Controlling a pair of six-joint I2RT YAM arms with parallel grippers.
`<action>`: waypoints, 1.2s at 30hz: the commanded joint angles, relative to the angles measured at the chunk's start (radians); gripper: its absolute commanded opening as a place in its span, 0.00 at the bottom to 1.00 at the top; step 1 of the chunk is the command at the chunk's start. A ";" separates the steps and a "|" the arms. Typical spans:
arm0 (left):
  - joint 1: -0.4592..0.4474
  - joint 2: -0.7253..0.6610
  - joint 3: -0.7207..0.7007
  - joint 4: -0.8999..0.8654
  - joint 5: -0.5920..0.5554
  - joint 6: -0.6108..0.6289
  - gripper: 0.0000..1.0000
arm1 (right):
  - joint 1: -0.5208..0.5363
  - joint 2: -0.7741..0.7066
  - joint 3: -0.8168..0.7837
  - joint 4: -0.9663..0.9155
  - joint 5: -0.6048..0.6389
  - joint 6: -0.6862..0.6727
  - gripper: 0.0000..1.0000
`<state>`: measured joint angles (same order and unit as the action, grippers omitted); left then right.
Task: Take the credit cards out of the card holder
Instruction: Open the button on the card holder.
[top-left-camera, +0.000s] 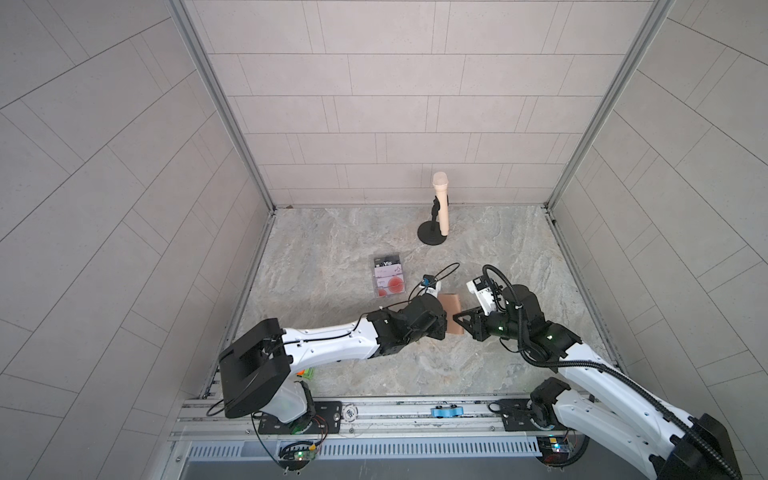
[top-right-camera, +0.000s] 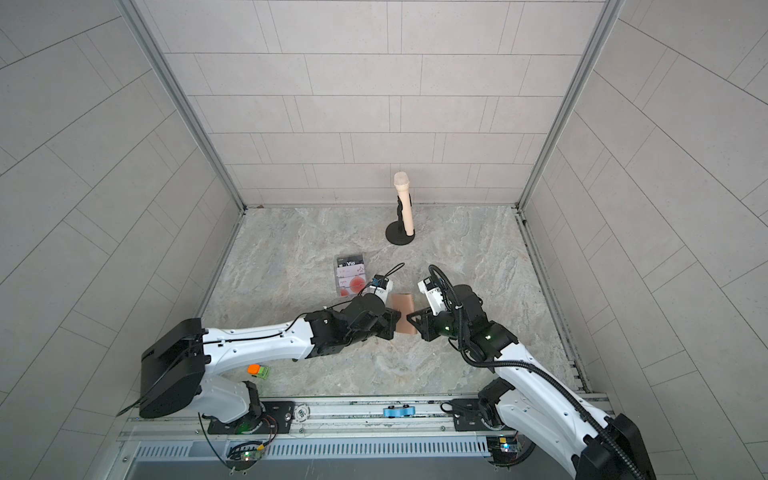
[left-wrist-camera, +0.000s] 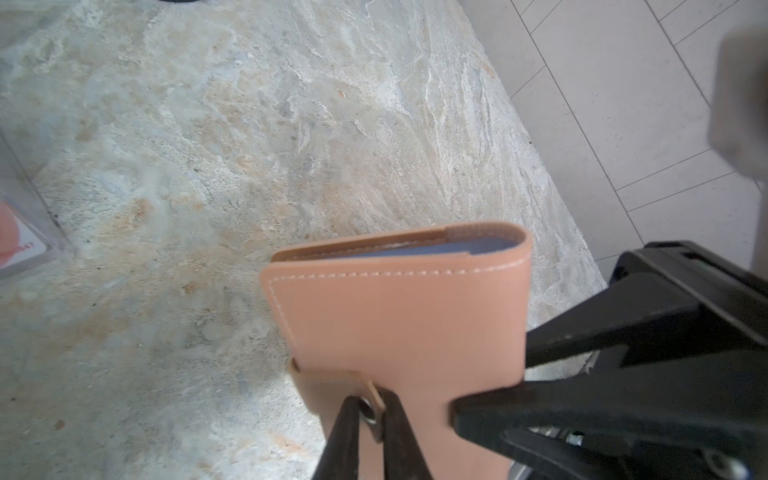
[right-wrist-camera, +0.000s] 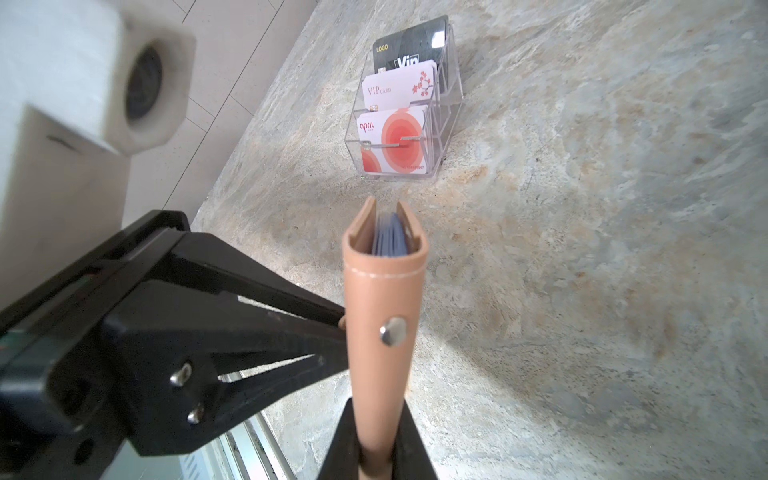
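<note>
We see the card holder (top-left-camera: 452, 307) held just off the marble tabletop (top-left-camera: 415, 365), near its middle and pinned between both arms. In both top views its long axis runs from 12 to 6 o'clock. It is closed, with blue-grey sleeves showing at one end, and we cannot tell whether anything sits in them.

The right gripper (right-wrist-camera: 378, 405) comes in from 3 o'clock and is clamped across both covers on the spine side. The left gripper (left-wrist-camera: 369, 405) sits at 9 o'clock, its jaws pinched together on the snap tab (left-wrist-camera: 328, 390) at the open edge. We judge that the next move hinges on this: peeling the tab toward 9 o'clock while the right holds firm.

The credit cards (right-wrist-camera: 397, 89) we can see stand in a clear box (right-wrist-camera: 453, 83) at 10 o'clock, apart from the holder and nearer the left arm.
</note>
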<state>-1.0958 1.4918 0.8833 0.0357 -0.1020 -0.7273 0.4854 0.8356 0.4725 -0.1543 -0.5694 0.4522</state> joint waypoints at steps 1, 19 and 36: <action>0.013 -0.013 -0.020 -0.007 -0.024 0.003 0.10 | 0.013 -0.021 0.009 0.073 -0.090 -0.009 0.00; 0.059 -0.135 -0.111 -0.009 -0.012 0.015 0.01 | 0.012 -0.016 0.013 0.046 -0.032 -0.003 0.00; 0.062 -0.298 -0.284 -0.036 -0.004 0.031 0.01 | 0.012 0.261 0.080 0.067 -0.138 0.059 0.00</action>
<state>-1.0397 1.2194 0.6182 0.0074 -0.0978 -0.7132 0.4973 1.0828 0.5308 -0.0975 -0.6960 0.5026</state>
